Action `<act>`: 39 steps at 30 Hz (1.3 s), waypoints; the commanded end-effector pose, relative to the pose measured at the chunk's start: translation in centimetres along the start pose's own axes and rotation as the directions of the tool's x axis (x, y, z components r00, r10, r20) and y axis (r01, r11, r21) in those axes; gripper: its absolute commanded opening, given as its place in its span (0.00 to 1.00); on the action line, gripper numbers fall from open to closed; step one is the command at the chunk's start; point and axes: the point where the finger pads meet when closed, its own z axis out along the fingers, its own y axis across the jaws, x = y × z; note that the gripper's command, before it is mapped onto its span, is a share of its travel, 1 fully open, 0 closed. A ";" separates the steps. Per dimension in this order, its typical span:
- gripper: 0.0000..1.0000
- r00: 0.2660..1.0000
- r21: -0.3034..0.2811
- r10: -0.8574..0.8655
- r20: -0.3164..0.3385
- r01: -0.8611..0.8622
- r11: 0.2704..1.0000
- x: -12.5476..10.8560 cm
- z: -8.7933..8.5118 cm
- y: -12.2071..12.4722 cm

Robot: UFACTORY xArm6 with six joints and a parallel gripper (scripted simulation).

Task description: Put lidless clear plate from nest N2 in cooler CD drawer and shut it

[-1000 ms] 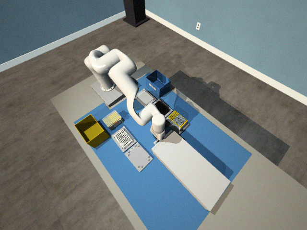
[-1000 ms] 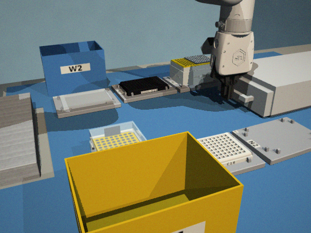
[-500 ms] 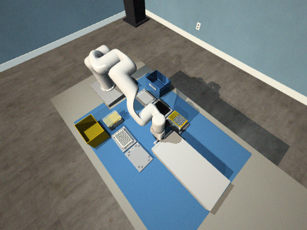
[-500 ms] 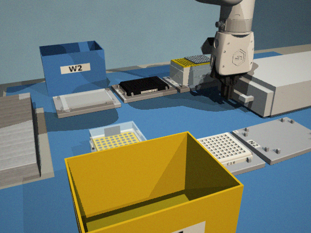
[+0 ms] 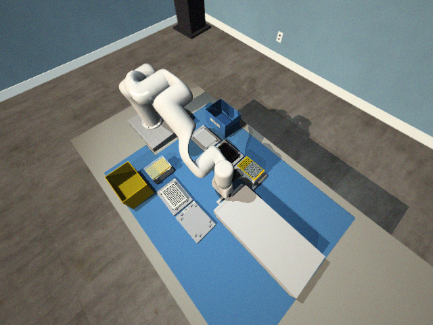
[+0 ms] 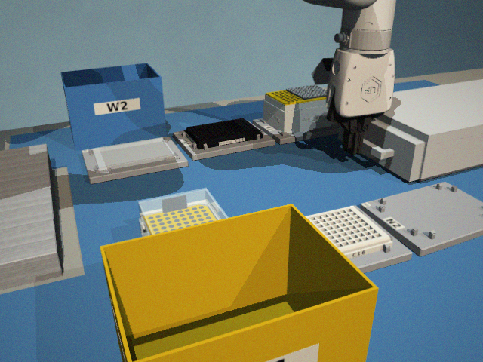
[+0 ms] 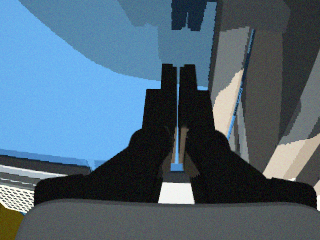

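Observation:
My gripper (image 6: 354, 145) is shut and empty, with its fingertips low over the mat. They stand right beside the bar handle (image 6: 380, 152) on the drawer front of the white cooler CD (image 6: 432, 124), on the side toward the arm's base. The drawer front sits close against the housing, and I see no open drawer floor. The cooler also shows in the overhead view (image 5: 272, 241), with the gripper (image 5: 220, 199) at its near end. In the wrist view the closed fingers point down next to the cooler's pale face. Nest N2 (image 6: 425, 218) is bare. A clear plate is in view.
The blue bin W2 (image 6: 112, 105) and the yellow bin (image 6: 241, 288) stand on the mat. A lidded clear plate (image 6: 134, 155), a black plate (image 6: 222, 134) and a yellow-topped tip box (image 6: 290, 105) sit behind the gripper. A clear-lidded tip box (image 6: 179, 212) and a white rack (image 6: 349, 229) sit in front.

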 end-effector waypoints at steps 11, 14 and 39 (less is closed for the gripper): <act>0.00 1.000 -0.026 0.000 -0.001 0.000 1.000 0.0 -0.3 -0.8; 0.00 1.000 -0.026 0.000 -0.001 0.000 1.000 0.0 -0.3 -1.3; 0.00 1.000 -0.026 0.000 -0.001 0.000 1.000 0.0 -0.2 -4.8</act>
